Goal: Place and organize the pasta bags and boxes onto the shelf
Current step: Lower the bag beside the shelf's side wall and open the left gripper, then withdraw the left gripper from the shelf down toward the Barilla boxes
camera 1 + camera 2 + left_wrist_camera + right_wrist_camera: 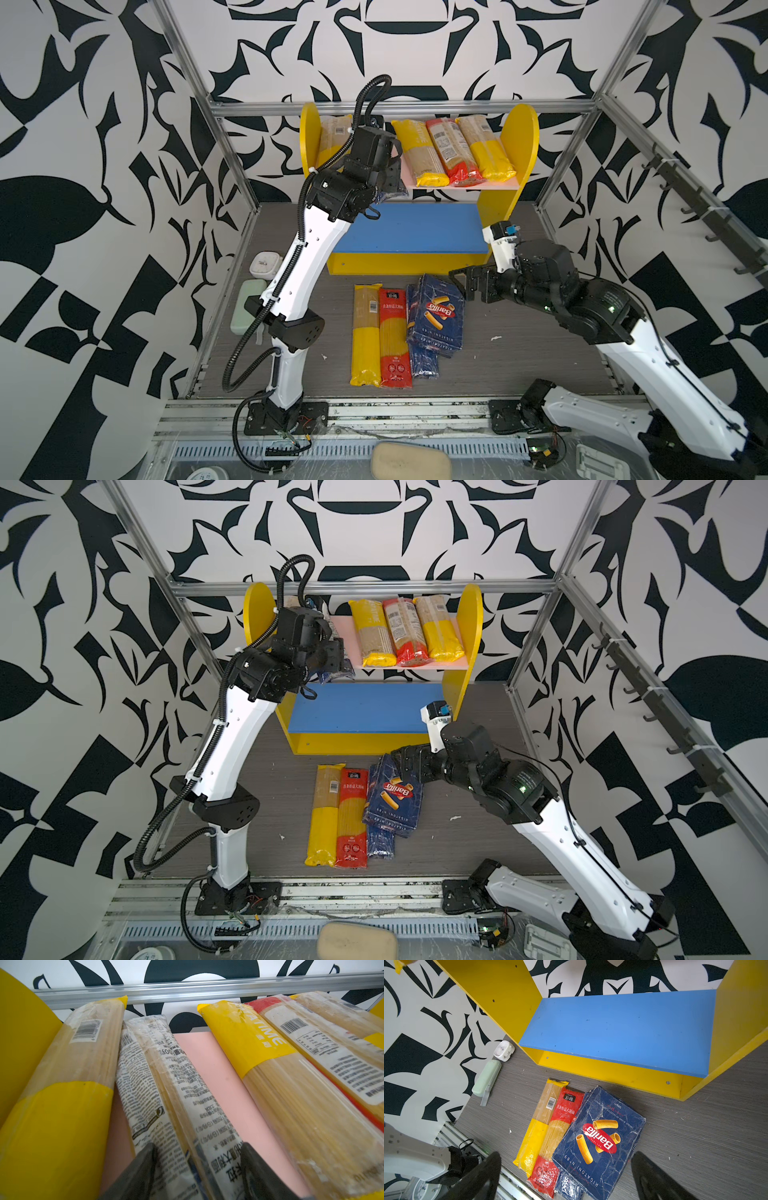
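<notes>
The shelf (519, 137) holds three spaghetti bags (451, 153) on the right of its pink board (199, 1059) and a yellow-ended one (68, 1084) at the left. My left gripper (199, 1145) is closing on a white-labelled, navy-ended bag (166, 1088) that lies on the pink board beside that left bag. On the table lie a yellow bag (365, 332), a red bag (392, 336) and a Barilla rigatoni box (436, 316), which rests on a narrow blue spaghetti pack (424, 361). My right gripper (564, 1154) hangs open above the box's far end. The blue lower board (623, 1026) is bare.
A pale green case (247, 305) and a small white device (264, 266) sit by the left wall. A beige pad (409, 461) lies in front of the rail. The aluminium frame bar (187, 991) runs just behind the shelf top.
</notes>
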### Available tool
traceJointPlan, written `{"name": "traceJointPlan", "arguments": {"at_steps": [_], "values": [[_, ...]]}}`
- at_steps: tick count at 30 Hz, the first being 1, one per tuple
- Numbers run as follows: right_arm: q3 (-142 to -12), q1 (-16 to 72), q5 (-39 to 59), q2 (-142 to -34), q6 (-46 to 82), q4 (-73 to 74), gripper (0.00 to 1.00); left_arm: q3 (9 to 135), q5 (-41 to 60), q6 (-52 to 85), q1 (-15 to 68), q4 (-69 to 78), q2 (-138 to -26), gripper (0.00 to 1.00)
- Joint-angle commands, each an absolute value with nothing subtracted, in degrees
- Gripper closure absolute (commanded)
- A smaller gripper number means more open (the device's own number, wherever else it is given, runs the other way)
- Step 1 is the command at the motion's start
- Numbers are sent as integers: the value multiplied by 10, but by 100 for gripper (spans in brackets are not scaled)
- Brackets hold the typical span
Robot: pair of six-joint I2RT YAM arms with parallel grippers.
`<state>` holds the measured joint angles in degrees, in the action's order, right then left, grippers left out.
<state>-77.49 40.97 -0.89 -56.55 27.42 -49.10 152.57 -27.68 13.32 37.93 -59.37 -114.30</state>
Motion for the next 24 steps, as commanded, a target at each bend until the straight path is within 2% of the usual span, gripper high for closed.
{"name": "traceJointPlan", "arguments": {"at_steps": [1, 17, 19, 22, 23, 24], "values": [[-774, 412, -21, -556, 282, -486, 0, 1506, -221, 140, 371, -624, -1166, 34], [-789, 411, -34, -562, 283, -503, 0, 1510, -144, 142, 363, -605, -1199, 35], [-789, 412, -31, -566, 283, -500, 0, 1507, -147, 142, 367, -602, -1188, 31], [-788, 412, -26, -566, 281, -492, 0, 1493, -177, 120, 384, -587, -1161, 13], [-788, 412, -26, -566, 279, -491, 0, 1490, -190, 111, 392, -583, -1151, 3], [-788, 412, -26, -564, 278, -487, 0, 1488, -201, 102, 401, -579, -1140, 1]]}}
